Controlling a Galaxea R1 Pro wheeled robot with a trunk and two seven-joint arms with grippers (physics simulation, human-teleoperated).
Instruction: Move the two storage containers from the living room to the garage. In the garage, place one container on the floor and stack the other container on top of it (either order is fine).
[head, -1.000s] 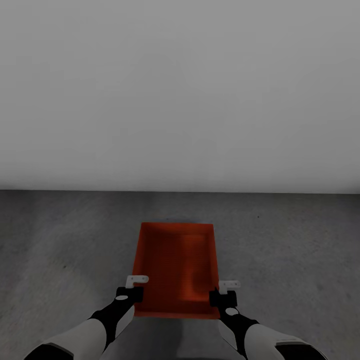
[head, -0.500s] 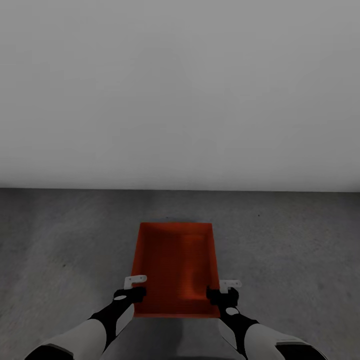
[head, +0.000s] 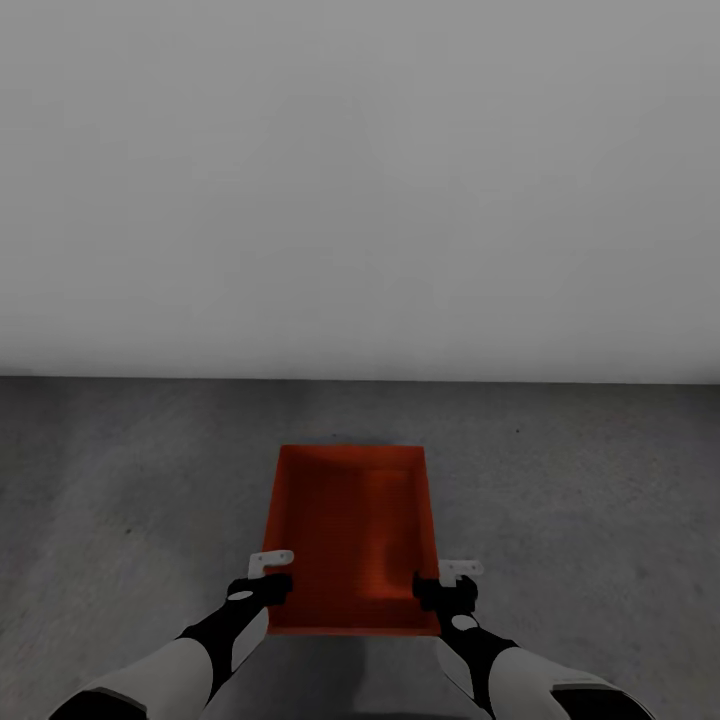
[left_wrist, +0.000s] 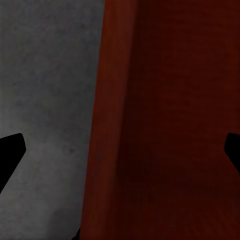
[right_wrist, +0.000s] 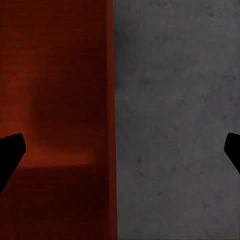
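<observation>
storage container (head: 350, 535) | red-orange, open-topped | upright | on grey floor (head: 590, 500)

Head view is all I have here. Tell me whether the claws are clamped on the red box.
Observer: No. In the left wrist view the left claw is wide open. Its fingers straddle the box's side wall without touching it.
Operator: Report the right one.
Observer: The right claw is wide open too. One finger hangs over the box's inside and the other over the grey floor, with the wall's rim between them.
</observation>
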